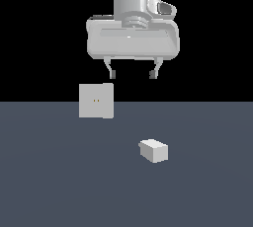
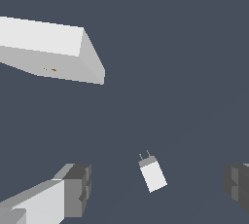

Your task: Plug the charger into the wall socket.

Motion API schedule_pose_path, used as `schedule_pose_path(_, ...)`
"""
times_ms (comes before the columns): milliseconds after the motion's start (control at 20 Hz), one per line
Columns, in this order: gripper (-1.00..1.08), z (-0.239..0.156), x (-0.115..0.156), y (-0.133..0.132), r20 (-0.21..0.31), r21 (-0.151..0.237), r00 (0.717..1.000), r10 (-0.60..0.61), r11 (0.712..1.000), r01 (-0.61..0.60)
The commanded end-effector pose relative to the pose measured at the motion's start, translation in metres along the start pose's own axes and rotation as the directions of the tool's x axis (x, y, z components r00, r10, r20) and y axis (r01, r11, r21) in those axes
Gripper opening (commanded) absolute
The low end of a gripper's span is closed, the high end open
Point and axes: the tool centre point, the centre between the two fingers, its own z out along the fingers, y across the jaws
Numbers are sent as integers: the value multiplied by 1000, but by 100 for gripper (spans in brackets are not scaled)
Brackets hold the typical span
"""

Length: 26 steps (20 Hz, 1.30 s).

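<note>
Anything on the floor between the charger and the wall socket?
No. In the wrist view only bare grey floor lies between the charger and the wall socket.

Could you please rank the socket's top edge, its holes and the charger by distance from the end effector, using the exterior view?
1. Socket top edge, toward the exterior view's left.
2. Holes, lower on the same plate.
3. Charger, on the floor below the open end effector.
</note>
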Motion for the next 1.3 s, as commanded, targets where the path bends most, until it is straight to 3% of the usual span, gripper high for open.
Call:
schedule_pose_path(0, 100, 6, -7, 1, -17, 4, 1000, -27, 1000, 27)
schedule_pose_path(500, 100, 36, -37, 9, -105, 20, 981, -161, 986, 164)
schedule_pose_path(1250, 100, 76, -66, 22, -211, 29, 926, -313, 945, 326)
